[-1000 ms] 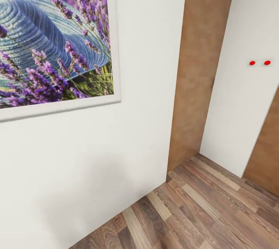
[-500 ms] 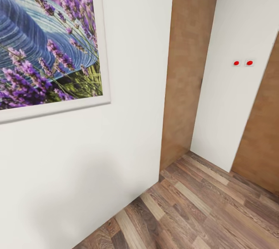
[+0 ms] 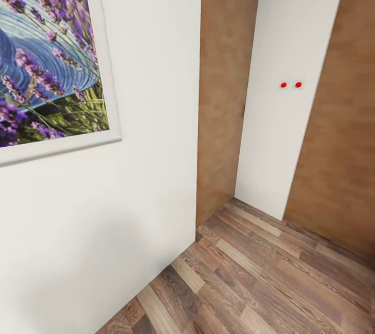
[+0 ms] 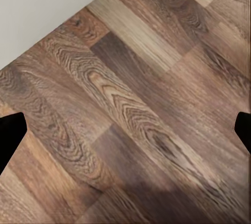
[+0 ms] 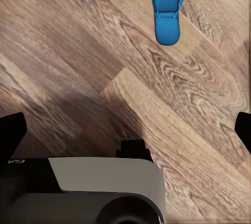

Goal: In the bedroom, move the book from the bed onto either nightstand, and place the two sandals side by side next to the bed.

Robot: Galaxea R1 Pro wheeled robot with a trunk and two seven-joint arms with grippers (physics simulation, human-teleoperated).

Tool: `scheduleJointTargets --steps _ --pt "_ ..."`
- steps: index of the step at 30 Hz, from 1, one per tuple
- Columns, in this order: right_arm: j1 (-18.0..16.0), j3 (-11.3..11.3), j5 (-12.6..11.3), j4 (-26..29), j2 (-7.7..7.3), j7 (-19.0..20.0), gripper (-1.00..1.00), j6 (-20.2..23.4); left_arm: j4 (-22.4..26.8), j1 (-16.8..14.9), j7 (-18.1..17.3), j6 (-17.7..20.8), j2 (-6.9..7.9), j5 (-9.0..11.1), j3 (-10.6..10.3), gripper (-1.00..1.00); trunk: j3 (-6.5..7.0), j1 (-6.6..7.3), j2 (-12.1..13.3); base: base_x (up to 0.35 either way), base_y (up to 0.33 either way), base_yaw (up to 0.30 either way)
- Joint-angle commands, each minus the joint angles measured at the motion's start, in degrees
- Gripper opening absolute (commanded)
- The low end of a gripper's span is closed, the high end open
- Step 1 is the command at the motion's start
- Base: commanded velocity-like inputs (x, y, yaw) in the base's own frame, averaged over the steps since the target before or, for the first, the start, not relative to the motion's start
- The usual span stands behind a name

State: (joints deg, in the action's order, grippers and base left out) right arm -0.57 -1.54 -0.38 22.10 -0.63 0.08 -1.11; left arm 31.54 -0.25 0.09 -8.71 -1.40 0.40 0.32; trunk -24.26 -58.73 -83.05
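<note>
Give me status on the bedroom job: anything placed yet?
Nothing looks placed. The head view faces a white wall with a purple painting, tan doors and plank floor. Nothing is in hand: the left gripper and right gripper both show wide-apart fingertips over bare floor. One blue sandal lies alone on the floor. Book move and sandal pairing remain.

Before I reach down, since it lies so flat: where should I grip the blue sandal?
Probably from above, fingers across its narrow middle. The sandal lies sole-down on the wood floor with its strap up, so the long side edges, or the raised strap, give the only purchase.
</note>
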Motion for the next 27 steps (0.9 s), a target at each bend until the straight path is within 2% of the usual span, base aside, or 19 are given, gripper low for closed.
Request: scheduleJointTargets --steps 1,27 --pt "0.0 -0.1 0.0 0.0 0.02 0.0 1.00 -0.1 0.0 0.0 0.0 -0.2 -0.01 0.0 0.0 1.00 -0.06 0.00 0.0 0.000 0.000 -0.282" --pt "0.0 -0.1 0.0 0.0 0.02 0.0 1.00 -0.1 0.0 0.0 0.0 -0.2 -0.01 0.0 0.0 1.00 -0.06 0.00 0.0 0.000 0.000 -0.283"
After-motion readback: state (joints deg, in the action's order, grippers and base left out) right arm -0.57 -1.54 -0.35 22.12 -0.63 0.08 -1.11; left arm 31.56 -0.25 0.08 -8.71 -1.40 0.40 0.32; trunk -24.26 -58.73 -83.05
